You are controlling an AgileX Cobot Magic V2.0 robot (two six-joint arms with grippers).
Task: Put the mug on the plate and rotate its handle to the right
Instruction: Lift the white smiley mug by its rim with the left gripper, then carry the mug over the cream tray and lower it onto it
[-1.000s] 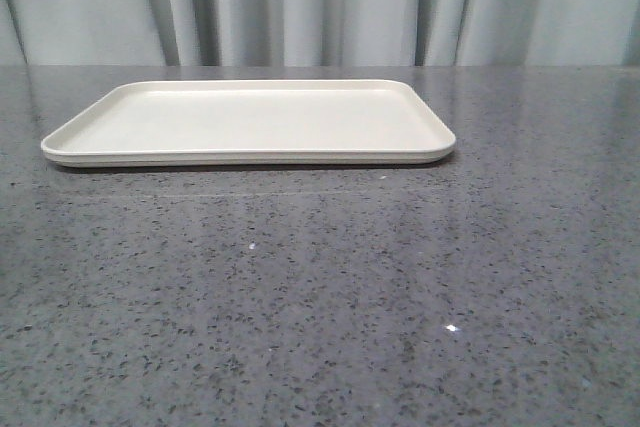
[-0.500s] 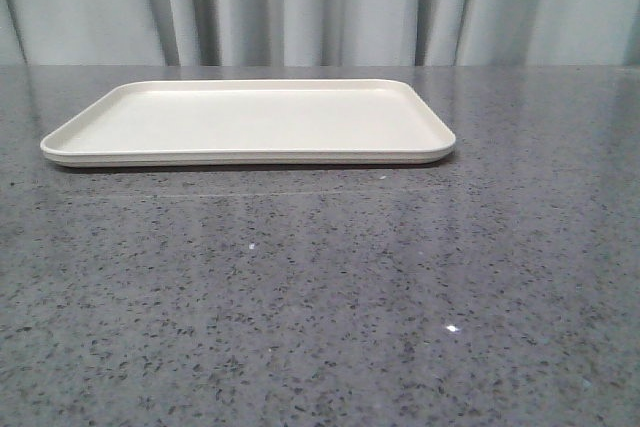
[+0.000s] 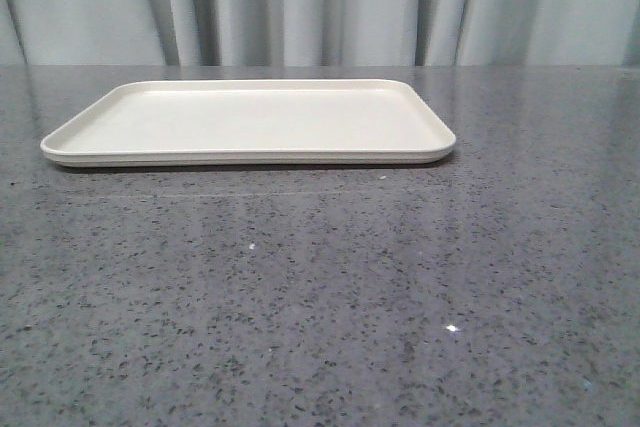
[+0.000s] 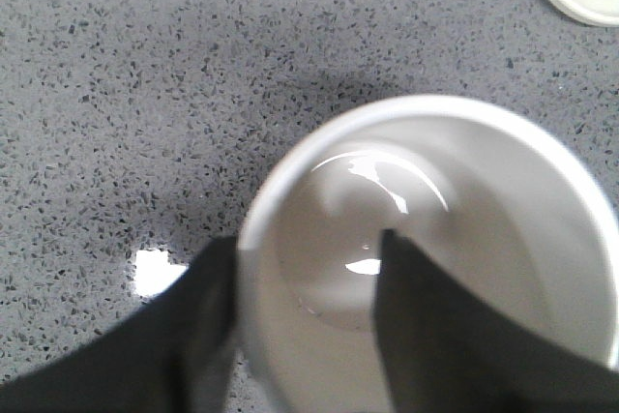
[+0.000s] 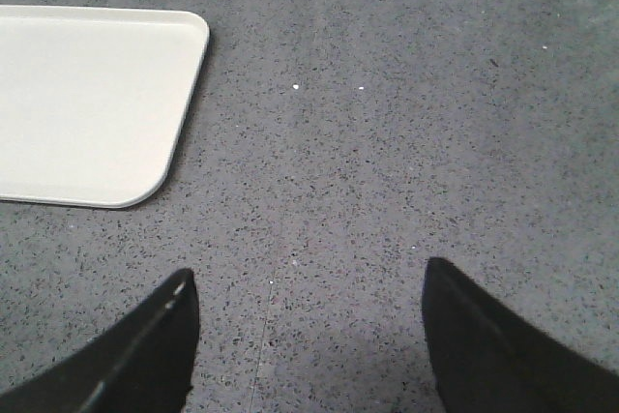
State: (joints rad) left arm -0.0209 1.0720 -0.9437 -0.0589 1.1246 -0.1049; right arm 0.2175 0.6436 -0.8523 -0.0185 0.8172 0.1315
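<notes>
With the plate unchanged and still bare in the front view, your left gripper is pinching the mug wall, one finger inside, out of that view, while your right gripper is hanging wide open, empty.

Front cam: plate lies flat on the grey speckled desk, toward the far side and a bit left of centre. Cream-white, rounded corners, low raised rim, nothing on it. Pale pleated curtain behind the desk's far edge. A few bright glints on the desk surface.
</notes>
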